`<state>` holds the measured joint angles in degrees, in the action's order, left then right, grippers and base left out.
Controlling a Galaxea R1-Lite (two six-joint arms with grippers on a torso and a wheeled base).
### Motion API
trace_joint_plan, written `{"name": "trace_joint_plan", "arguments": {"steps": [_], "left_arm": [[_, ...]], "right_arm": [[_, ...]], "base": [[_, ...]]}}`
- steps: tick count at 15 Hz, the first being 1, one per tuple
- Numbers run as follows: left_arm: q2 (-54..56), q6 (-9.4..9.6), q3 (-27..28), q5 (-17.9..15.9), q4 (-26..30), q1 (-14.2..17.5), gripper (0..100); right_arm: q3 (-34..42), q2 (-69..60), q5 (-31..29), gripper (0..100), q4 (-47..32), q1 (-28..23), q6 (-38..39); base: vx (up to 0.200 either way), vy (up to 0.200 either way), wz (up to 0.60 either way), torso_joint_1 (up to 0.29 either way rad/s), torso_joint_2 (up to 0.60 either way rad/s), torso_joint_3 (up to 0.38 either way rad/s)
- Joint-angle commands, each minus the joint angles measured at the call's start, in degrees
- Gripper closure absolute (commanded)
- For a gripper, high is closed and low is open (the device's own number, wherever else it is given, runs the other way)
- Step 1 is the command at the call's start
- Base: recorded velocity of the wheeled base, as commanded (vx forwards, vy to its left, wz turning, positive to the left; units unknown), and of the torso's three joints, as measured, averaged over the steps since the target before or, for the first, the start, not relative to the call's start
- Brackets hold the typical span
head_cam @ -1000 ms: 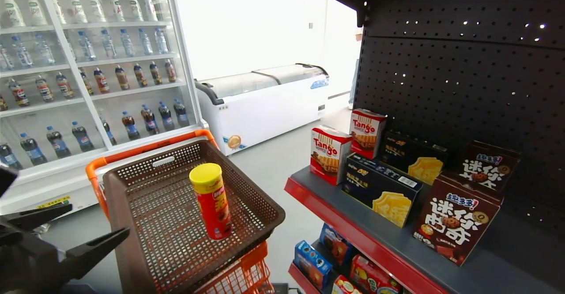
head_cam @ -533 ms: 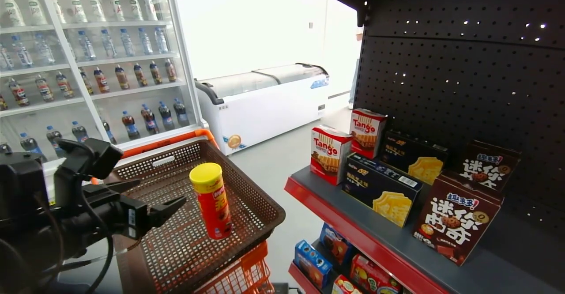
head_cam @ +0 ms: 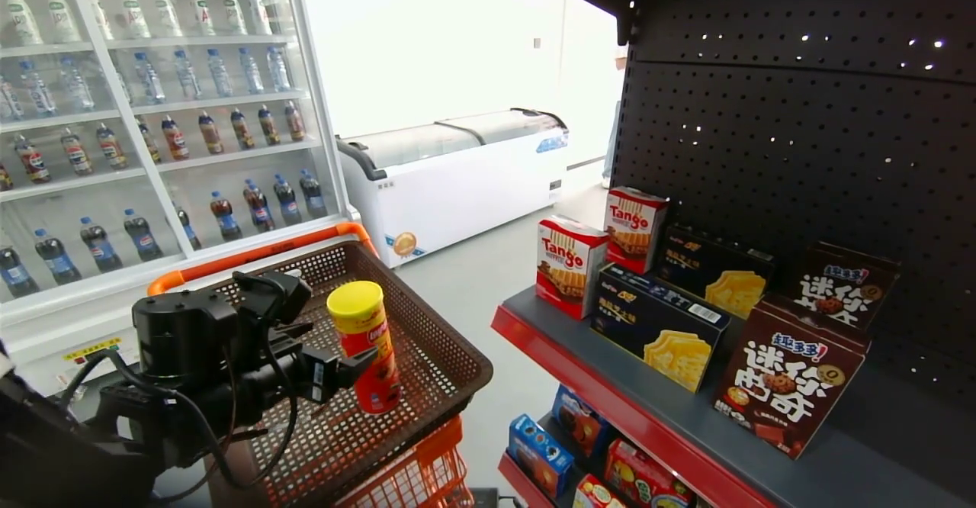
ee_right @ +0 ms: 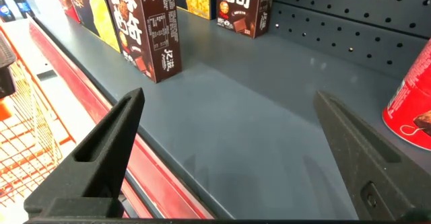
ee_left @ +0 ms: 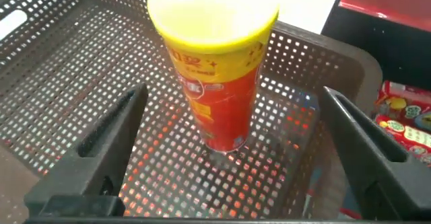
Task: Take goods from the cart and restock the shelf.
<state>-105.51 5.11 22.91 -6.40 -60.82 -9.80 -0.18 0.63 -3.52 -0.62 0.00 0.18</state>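
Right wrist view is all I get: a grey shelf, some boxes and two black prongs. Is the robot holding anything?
Observer: No. The left gripper is at a red can with a yellow lid, its fingers open on either side.
Operator: Where is that can?
Observer: It stands upright in the brown basket on top of the orange cart.
Operator: Are the fingers touching it?
Observer: No. In the left wrist view there is a gap between each finger and the can.
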Motion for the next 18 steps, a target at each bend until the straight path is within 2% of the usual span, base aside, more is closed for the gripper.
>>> {"name": "trace_joint_plan", "arguments": {"steps": [1,3,9,15,16,18], "left_arm": [[-9.45,-0.01,-0.23,0.07,-7.30,-0.13,0],[-14.81,-0.01,0.38,0.07,-13.45,-1.10,0],[-22.20,-0.10,3.99,0.16,-20.57,-3.56,0],[-24.39,-0.01,8.03,3.06,-21.62,-3.56,0],[-24.39,-0.01,8.38,3.06,-21.53,-3.56,100],[-24.30,-0.01,8.91,3.50,-21.36,-3.56,100]], "right_arm": [[0.01,0.07,0.01,0,0.01,0.00,-0.01],[0.01,0.07,0.01,0,0.01,0.00,-0.01],[0.01,0.07,0.01,0,0.01,0.00,-0.01],[0.01,-0.02,0.01,0,0.01,0.00,-0.01],[0.01,-0.02,0.01,0,0.01,0.00,-0.01],[0.01,-0.02,0.01,0,0.01,0.00,-0.01]], "base": [[0.000,0.000,0.00,0.000,0.00,0.000],[0.000,0.000,0.00,0.000,0.00,0.000],[0.000,0.000,0.00,0.000,0.00,0.000],[0.000,0.000,0.00,0.000,0.00,0.000],[0.000,0.000,0.00,0.000,0.00,0.000],[0.000,0.000,0.00,0.000,0.00,0.000]]}}
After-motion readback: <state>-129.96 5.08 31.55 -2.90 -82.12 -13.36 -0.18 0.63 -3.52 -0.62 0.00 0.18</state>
